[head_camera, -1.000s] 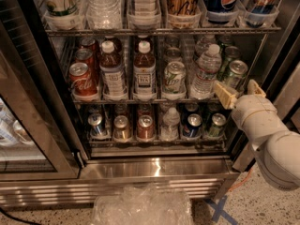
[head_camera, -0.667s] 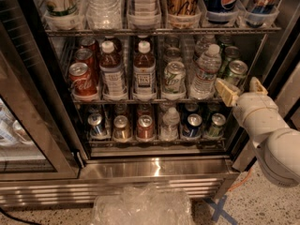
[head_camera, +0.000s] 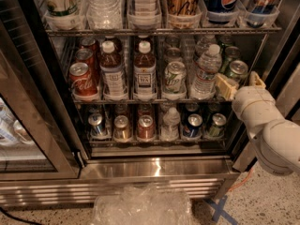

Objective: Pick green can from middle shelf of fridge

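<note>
- My gripper point(head_camera: 241, 83) sits spread wide at the green can point(head_camera: 237, 70), nothing held
- I fear one finger could nudge the neighbouring water bottle point(head_camera: 205, 74) over

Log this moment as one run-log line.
phase: pre-grasp | tool: open, at green can | place: middle shelf, right end | can: not lifted

Dark green can point(head_camera: 236, 70) stands upright, rightmost on middle shelf point(head_camera: 140, 99), gripper point(head_camera: 241, 82) spread before it.
</note>
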You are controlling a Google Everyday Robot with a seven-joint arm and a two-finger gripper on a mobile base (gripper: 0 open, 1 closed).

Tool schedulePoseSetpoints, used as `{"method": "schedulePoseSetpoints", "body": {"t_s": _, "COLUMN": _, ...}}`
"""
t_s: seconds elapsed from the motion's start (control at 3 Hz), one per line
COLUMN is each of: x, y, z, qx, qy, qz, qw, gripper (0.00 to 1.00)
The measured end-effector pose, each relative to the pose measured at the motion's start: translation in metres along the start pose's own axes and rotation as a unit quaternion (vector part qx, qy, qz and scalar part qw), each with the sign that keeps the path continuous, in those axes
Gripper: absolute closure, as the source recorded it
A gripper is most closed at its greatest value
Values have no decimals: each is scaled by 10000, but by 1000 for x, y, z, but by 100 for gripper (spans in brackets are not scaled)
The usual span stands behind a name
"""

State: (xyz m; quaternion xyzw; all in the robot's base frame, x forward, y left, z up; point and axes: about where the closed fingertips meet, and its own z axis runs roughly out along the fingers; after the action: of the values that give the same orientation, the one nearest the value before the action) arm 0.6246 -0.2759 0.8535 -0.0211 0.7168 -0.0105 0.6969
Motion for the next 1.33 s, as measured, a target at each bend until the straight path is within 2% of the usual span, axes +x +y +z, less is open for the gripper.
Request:
{"method": "schedulePoseSetpoints", "body": {"t_s": 0.33, "x": 0, "y": 0, "z": 12, "qx": 1, "qy": -17, "qz": -80, "qw": 10000, "gripper": 27}}
{"method": "schedulePoseSetpoints", "body": {"t_s": 0.67, "x": 0, "y": -1, "z": 17, "qx": 0, "qy": -13, "qz": -104, "qw": 9999, "gripper": 46}}
{"method": "schedulePoseSetpoints", "body": {"t_s": 1.33, "x": -1, "y": -1, "z": 17, "qx": -1, "qy": -14, "qz": -104, "qw": 9999, "gripper": 93}}
